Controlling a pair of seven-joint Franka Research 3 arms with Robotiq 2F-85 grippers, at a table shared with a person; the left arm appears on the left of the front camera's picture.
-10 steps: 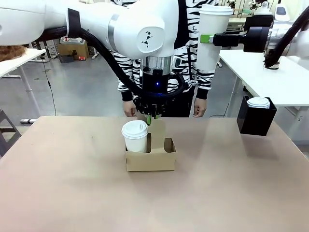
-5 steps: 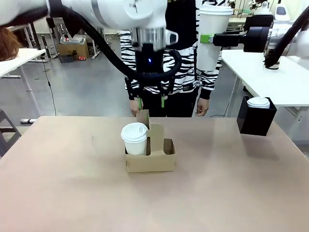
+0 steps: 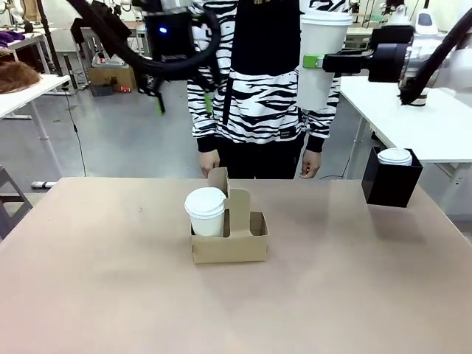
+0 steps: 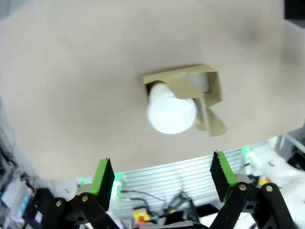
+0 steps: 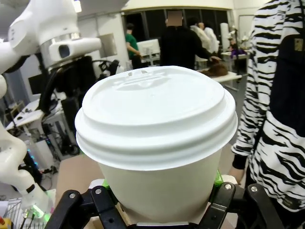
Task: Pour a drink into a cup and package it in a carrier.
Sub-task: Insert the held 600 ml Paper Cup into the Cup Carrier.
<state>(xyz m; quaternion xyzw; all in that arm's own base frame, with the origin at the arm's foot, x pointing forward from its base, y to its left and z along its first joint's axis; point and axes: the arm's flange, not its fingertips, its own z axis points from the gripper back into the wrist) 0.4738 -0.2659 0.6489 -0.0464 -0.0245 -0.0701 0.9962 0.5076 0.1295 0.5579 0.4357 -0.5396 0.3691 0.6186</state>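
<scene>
The brown cardboard carrier (image 3: 247, 247) stands mid-table with its handle upright. A white lidded cup (image 3: 206, 211) sits in its left slot. High above and a little to the left, my left gripper (image 3: 184, 105) hangs open and holds nothing. The left wrist view looks straight down past that gripper (image 4: 162, 174) at the carrier (image 4: 212, 86) and the cup's lid (image 4: 171, 113). At the upper right, my right gripper (image 3: 316, 60) is shut on a second, tall white lidded cup (image 3: 318, 77), seen close up (image 5: 157, 138) in the right wrist view. The drink is out of view.
A black box (image 3: 389, 184) holding a short lidded cup (image 3: 395, 155) stands at the table's far right. A person in a zebra-striped top (image 3: 258, 88) stands at the far edge, hands (image 3: 209, 162) hanging at table level. White tables stand at both sides.
My left gripper opened, let go of the carrier's handle, and rose up and to the left. The right arm and its cup stayed put.
</scene>
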